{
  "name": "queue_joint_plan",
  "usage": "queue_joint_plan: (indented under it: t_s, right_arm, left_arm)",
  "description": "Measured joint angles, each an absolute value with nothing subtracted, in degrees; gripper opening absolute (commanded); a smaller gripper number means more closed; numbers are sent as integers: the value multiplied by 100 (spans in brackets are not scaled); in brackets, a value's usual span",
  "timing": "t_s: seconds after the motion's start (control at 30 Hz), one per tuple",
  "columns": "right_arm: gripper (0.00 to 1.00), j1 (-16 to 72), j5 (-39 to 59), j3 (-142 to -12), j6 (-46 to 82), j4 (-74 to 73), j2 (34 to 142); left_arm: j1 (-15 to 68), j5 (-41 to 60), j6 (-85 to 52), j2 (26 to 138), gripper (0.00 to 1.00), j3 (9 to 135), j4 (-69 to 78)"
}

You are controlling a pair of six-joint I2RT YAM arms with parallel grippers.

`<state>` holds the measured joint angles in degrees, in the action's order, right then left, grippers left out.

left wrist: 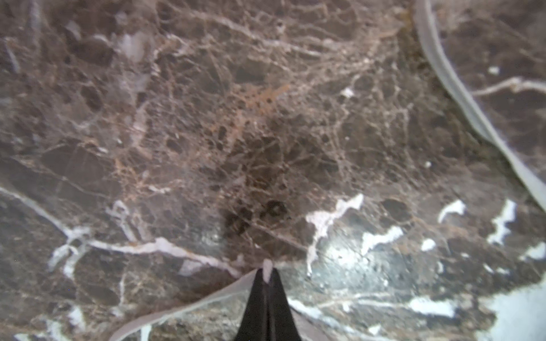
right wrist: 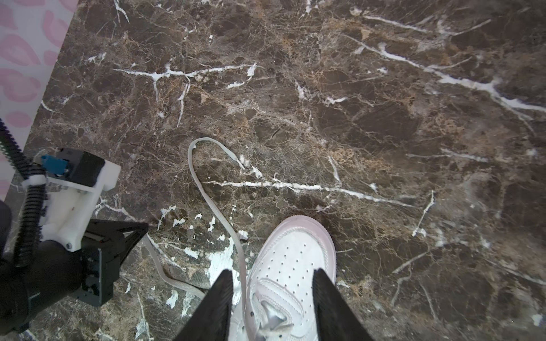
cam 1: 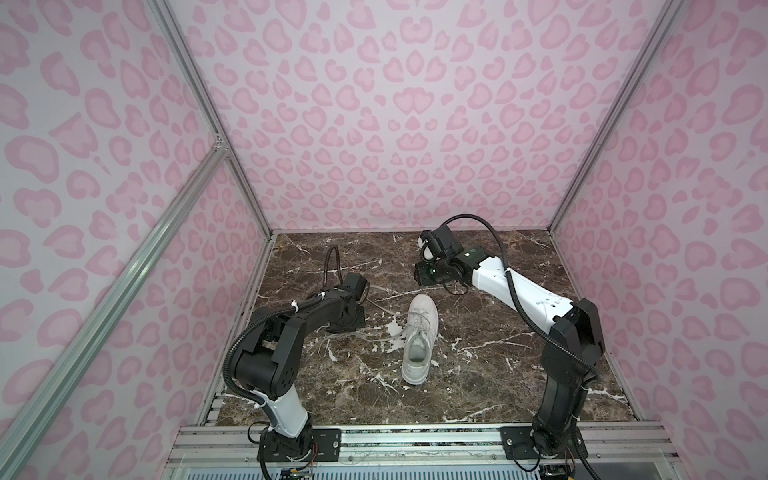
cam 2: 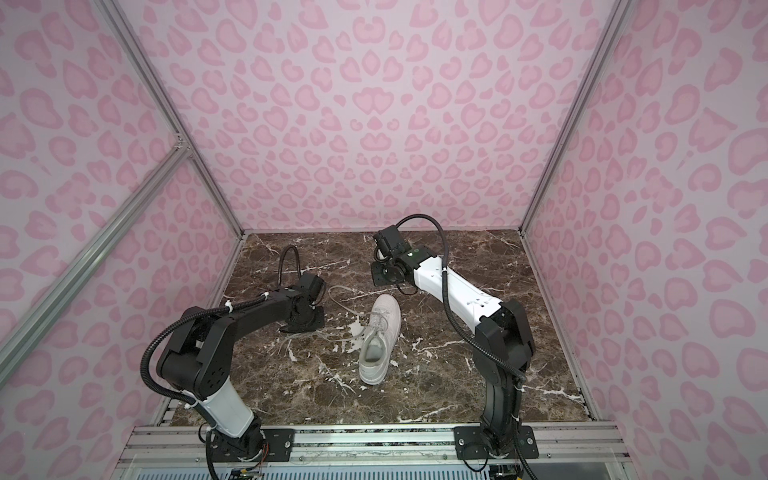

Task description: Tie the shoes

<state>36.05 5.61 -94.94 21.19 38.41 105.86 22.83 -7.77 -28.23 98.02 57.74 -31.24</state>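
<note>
White sneaker (cam 1: 419, 338) (cam 2: 380, 338) is lying upright on its sole near the centre of the brown marble tabletop (cam 1: 519, 365) in both top views, toe pointing to about 12 o'clock, heel to 6.

Left gripper (left wrist: 267, 279) (cam 1: 348, 323) (right wrist: 142, 228) is sitting low over the marble at roughly 9 o'clock from the sneaker, near it but not touching. Its fingers are pressing together on a small white tip. That tip is looking like the end of the pinched lace (left wrist: 183, 308) (right wrist: 170, 280), but the left wrist view is blurry there, so not fully sure. In the right wrist view this lace is running from under the left gripper's tips back toward the sneaker's lacing.

Loose lace (right wrist: 206, 200) (left wrist: 462, 99) is leaving the shoe on the same side. It is looping out toward 10 o'clock and curling back, its end lying free on the marble.

Right gripper (right wrist: 273, 271) (cam 1: 426, 274) is hovering raised above the toe end, showing at 12 o'clock from the sneaker in a top view. Its jaws are standing part open, gripping nothing, and the toe box and top eyelets are showing in the gap below. Both arms are reaching in from the 6 o'clock edge.
</note>
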Motion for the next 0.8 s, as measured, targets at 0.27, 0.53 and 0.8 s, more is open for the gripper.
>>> queue_joint_plan:
  t_s: [0.27, 0.53, 0.8]
  right_arm:
    - [47, 3275, 563, -8388, 2281, 3590, 9675]
    - [47, 2088, 563, -6849, 2582, 3564, 8215]
    - [48, 709, 504, -5828, 2648, 3684, 6622]
  left_arm:
    - [2735, -1072, -2508, 9144, 3, 7157, -3667]
    - [3507, -692, -1500, 9896, 3, 9494, -3664]
    - [4604, 421, -735, 11592, 4, 11476, -3288]
